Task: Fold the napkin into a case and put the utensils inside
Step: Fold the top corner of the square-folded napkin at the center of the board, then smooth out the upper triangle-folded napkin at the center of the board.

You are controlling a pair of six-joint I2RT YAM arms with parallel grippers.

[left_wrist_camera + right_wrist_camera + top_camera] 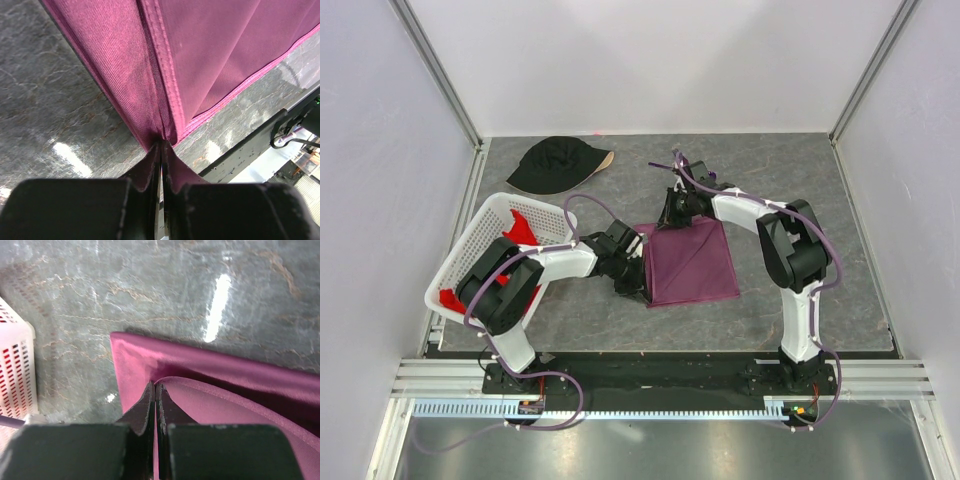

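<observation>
Plum-purple napkin [695, 262] lies on the counter [810, 185], its left edge clamped between the closed jaws of left gripper [161, 147] and right gripper [155, 390]; uneven pulling could slip the thin hem, skewing the fold.

Top view looks down from behind; both wrist views face the napkin [692, 262] closely, seen mid-frame from above.

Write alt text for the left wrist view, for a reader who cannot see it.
The left claw, shut, pinches a folded edge of the plum-purple napkin at bottom centre. The cloth fans up and away from the pinch and fills the top of the view, with the grey marbled table showing at left and lower right.
</observation>
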